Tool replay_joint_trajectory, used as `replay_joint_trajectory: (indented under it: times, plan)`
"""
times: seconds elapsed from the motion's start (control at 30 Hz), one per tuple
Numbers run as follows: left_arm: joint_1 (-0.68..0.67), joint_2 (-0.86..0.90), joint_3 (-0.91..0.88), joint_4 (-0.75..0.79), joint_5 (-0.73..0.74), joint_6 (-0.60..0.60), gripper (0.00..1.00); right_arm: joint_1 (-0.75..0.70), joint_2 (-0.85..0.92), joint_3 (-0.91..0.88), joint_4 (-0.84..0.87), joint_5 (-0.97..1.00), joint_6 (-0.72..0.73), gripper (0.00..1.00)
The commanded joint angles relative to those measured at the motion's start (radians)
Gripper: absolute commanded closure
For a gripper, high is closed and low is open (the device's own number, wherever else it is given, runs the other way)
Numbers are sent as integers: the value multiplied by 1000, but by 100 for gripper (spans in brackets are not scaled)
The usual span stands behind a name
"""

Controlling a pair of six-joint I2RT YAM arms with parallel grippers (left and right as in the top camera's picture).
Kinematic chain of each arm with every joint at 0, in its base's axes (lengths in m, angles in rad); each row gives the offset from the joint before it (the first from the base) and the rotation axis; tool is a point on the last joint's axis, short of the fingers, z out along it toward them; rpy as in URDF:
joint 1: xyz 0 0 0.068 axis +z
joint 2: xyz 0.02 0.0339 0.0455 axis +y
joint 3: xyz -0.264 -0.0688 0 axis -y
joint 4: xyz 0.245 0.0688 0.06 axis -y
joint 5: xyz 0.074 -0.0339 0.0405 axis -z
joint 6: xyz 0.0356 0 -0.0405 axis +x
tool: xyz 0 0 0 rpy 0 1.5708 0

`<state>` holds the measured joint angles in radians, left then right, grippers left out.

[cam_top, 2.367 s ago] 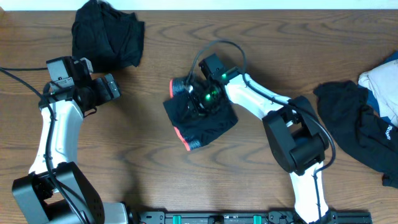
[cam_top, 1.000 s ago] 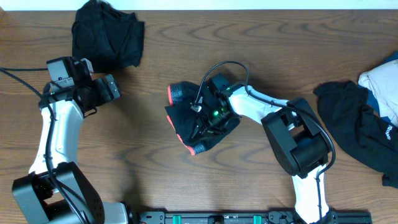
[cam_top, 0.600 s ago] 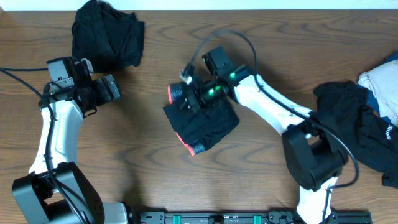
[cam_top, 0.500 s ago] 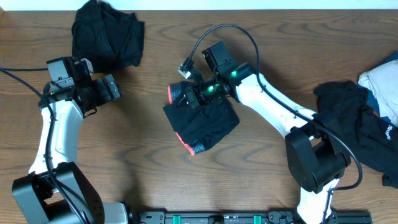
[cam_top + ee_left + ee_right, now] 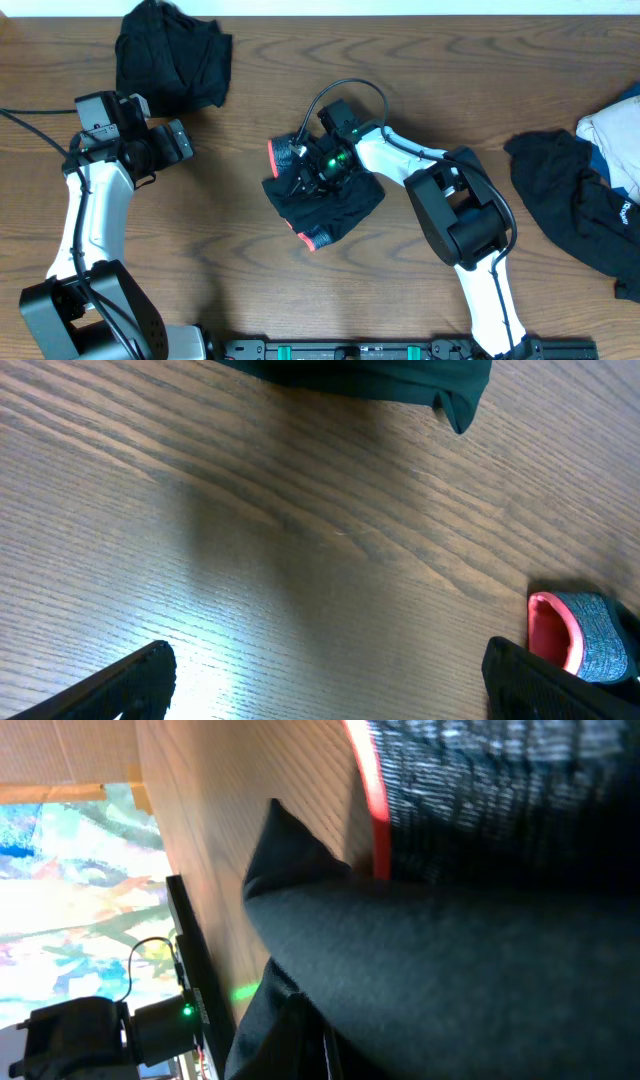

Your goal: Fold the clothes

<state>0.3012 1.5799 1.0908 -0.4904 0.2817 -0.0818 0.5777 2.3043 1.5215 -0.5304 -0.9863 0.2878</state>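
The clothes piece in play is a black garment [image 5: 335, 200] with a coral-red band [image 5: 274, 152], lying bunched at the table's middle. My right gripper [image 5: 303, 171] is down on its upper left part, shut with black fabric gathered at its tip. In the right wrist view the black fabric [image 5: 460, 950] fills the lower right of the frame and hides the fingers, with the red band [image 5: 368, 780] above it. My left gripper [image 5: 176, 140] hovers open over bare wood at the left, holding nothing. Its view shows the red band [image 5: 555, 644] at the right edge.
A black bundle [image 5: 170, 55] lies at the back left and shows along the left wrist view's top as well [image 5: 370, 372]. More black clothes [image 5: 565, 200] and a white and blue piece [image 5: 612, 130] lie at the right edge. The table is brown wood [image 5: 230, 260].
My right arm swung back toward the far side, then came down again on the garment's upper left, shifting the red band and bunching the fabric. The left arm has not moved.
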Motion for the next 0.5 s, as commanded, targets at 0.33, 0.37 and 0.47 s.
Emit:
replay_joint_trajectory:
  times: [0.33, 0.37, 0.47]
  plan:
    - [5, -14, 20, -3, -5, -9, 2, -1, -273, 2, -119, 45, -24, 90]
    - [4, -14, 20, -2, -5, -9, 2, 0, -296, 2, -139, 51, -24, 89]
    - [4, -14, 20, -2, -5, -9, 2, 6, -336, 2, -211, 101, -24, 87]
